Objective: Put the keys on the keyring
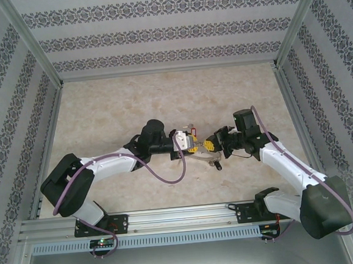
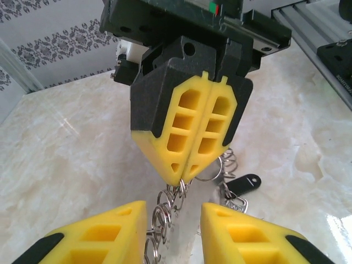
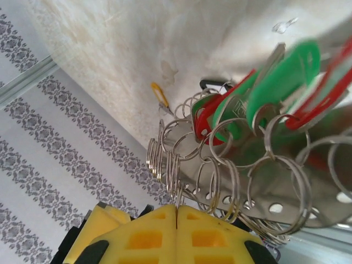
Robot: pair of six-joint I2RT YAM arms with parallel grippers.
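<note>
Right gripper (image 2: 186,175), tips pressed together, pinches the keyring (image 2: 164,208) at frame centre. Left gripper (image 2: 174,215) stands spread either side of the dangling rings (bare table (image 2: 66,154) on both sides).

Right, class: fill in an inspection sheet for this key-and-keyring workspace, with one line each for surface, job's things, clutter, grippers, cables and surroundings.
surface: marble-look tabletop, pale and glossy.
job's things: keyring, a chain of rings, carries red- and green-tagged keys; a yellow-tagged key lies loose on the table.
clutter: nothing seen.
grippers: right gripper shut on the keyring; left gripper open, its fingers either side of the hanging rings.
cables: purple cable loops off the left arm; another runs along the right arm.
surroundings: patterned walls; aluminium rail at the near edge.
</note>
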